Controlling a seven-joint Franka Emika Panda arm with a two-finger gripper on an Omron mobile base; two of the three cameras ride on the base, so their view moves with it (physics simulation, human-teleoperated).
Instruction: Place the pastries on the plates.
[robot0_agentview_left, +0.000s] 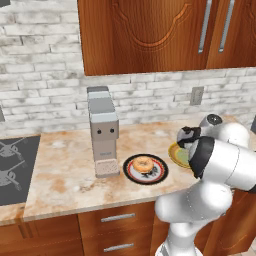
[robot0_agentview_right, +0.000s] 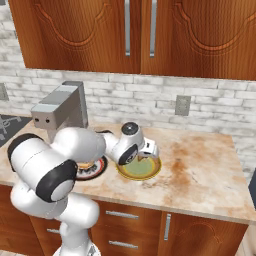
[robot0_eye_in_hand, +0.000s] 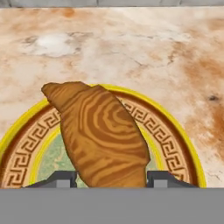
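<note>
Black plate (robot0_agentview_left: 131, 171) holding doughnut (robot0_agentview_left: 143, 163), end effector (robot0_eye_in_hand: 109, 178) (over yellow plate (robot0_eye_in_hand: 186, 144)) gripping croissant (robot0_eye_in_hand: 103, 133)

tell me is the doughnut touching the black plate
Touching. In the left base view the doughnut lies flat in the middle of the black plate, with no gap or shadow under it.

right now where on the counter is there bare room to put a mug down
Widest bare patch: the marble right of the yellow-rimmed plate, running to the counter's end. Another lies between the stove and the grey appliance. It is crowded from that appliance across the black plate with the doughnut to the yellow plate, where the gripper holds the croissant.
</note>
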